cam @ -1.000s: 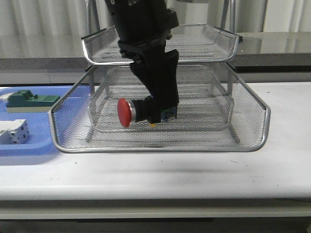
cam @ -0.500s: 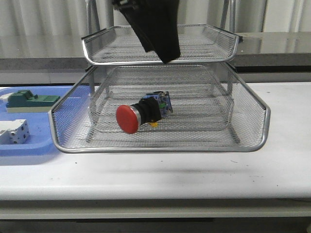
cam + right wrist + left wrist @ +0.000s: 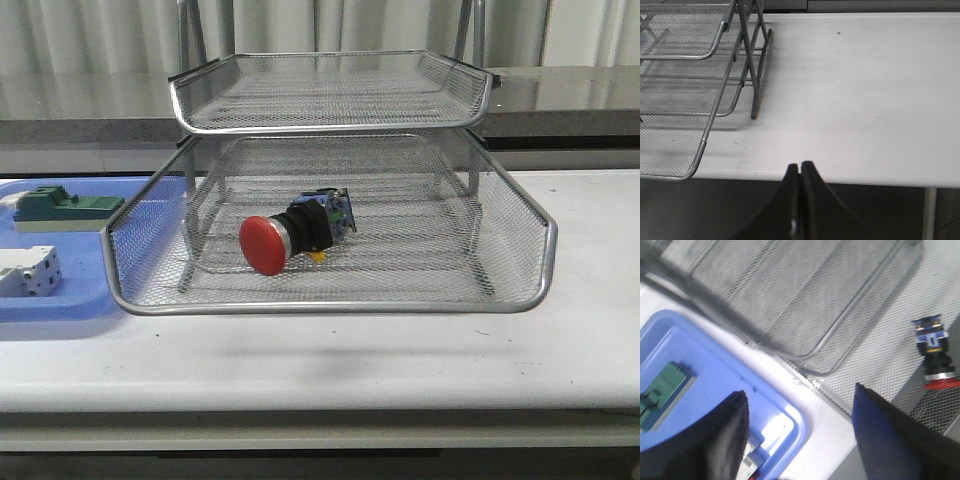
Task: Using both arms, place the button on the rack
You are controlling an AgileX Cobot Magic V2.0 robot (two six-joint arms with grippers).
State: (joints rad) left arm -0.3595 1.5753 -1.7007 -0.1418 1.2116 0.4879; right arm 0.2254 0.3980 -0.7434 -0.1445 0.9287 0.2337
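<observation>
Resting on its side in the lower tier of the silver wire-mesh letter rack [image 3: 330,290], the red-headed push-button switch with its black and blue body [image 3: 293,231] lies free of both grippers.

Its round red head faces the front left of the tray, and a small yellow bit shows under the body. In the front view no arm is in sight. The left gripper [image 3: 799,435] hangs above the rack's edge with its black fingers [image 3: 722,440] spread wide apart and nothing between them; the button is off to one side. Under it lies a flat blue plastic tray [image 3: 70,300] holding a green block [image 3: 65,207] and a white terminal block [image 3: 28,272]. The right gripper [image 3: 800,172] has its jaws pressed together, empty, over the white table [image 3: 865,100] beside the rack.
</observation>
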